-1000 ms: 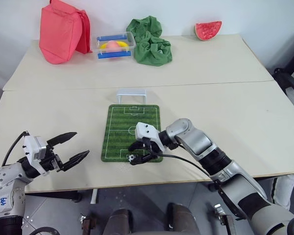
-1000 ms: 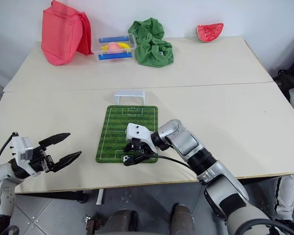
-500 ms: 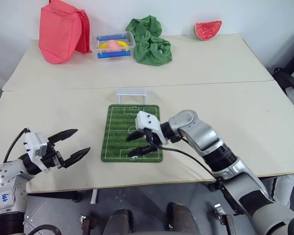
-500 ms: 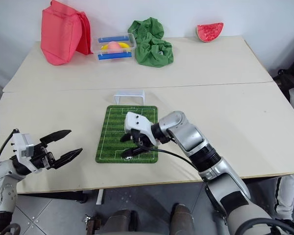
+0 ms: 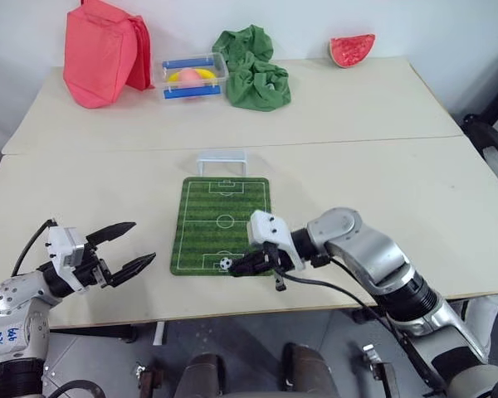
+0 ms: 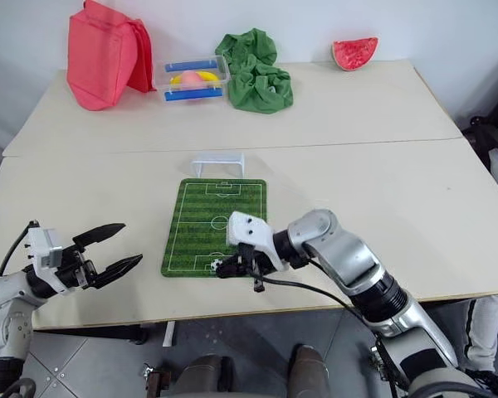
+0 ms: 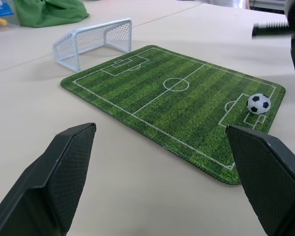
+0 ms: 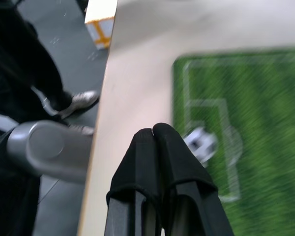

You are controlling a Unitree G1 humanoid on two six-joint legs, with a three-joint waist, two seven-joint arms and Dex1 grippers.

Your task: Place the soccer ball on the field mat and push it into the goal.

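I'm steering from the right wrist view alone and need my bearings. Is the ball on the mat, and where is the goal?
Observer: Yes, the soccer ball sits on the field mat at its near end; the goal stands just beyond the far end.
Operator: What's the other arm doing?
Observer: The left gripper hovers by the table's near edge, left of the mat, jaws open.
Operator: Anything between ball and goal?
Observer: Nothing; the right gripper, jaws shut, is right beside the ball.
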